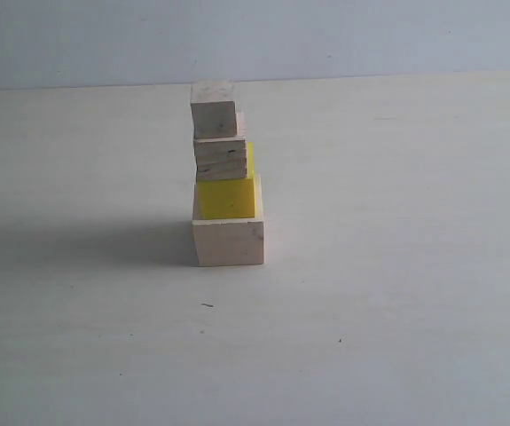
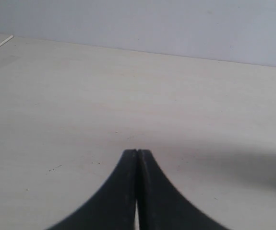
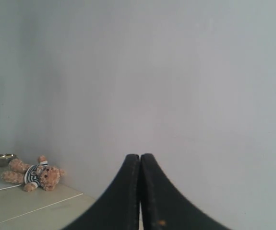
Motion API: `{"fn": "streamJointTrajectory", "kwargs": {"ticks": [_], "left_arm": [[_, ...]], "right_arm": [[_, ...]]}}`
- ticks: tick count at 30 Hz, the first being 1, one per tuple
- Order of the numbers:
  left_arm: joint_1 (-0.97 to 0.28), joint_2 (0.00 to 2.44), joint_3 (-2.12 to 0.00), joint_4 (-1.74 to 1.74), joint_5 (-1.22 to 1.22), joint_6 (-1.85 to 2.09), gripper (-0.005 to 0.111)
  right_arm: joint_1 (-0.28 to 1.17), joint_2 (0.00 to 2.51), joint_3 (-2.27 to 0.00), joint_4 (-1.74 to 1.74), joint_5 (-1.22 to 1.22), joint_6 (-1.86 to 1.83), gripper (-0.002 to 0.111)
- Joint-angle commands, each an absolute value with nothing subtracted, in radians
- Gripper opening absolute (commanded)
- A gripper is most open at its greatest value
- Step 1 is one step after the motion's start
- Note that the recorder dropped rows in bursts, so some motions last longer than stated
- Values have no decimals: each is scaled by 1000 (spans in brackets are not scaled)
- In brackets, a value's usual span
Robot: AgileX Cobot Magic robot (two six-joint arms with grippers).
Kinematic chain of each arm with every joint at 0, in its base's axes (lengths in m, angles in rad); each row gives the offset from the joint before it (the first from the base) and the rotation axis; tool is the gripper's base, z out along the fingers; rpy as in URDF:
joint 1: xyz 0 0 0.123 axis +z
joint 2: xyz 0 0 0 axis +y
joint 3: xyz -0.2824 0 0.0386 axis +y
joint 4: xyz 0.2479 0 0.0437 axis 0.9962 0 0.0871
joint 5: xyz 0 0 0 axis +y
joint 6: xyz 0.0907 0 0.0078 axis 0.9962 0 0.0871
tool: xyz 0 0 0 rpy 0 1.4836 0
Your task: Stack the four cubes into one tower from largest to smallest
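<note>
In the exterior view the four cubes stand as one tower on the pale table. The large pale wood cube is the base, the yellow cube sits on it, the grainy wood cube comes above that, and the small whitish cube caps it, shifted a little left. Neither arm shows in the exterior view. My left gripper is shut with nothing in it, over bare table. My right gripper is also shut and empty, facing a plain wall.
The right wrist view shows a teddy bear lying beside a small metal bowl on a pale surface at the foot of the wall. A light wall backs the table in the exterior view.
</note>
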State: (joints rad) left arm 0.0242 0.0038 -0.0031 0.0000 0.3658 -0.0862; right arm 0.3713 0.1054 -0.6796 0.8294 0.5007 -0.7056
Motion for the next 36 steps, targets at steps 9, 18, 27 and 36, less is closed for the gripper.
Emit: {"fn": "streamJointTrajectory", "kwargs": {"ticks": [9,18,27,36], "left_arm": [[21,0,0,-12,356,-83,0],[21,0,0,-12,356,-83,0],[21,0,0,-12,356,-83,0],[21,0,0,-12,354,-83,0]], "right_arm": [[203,41,-672,769,495,-709,0],[-113,42,-528,459,495,-431,0],[-113,7,-213,431,326,-331,0],[-113,0,-45,456,262,-332,0]]}}
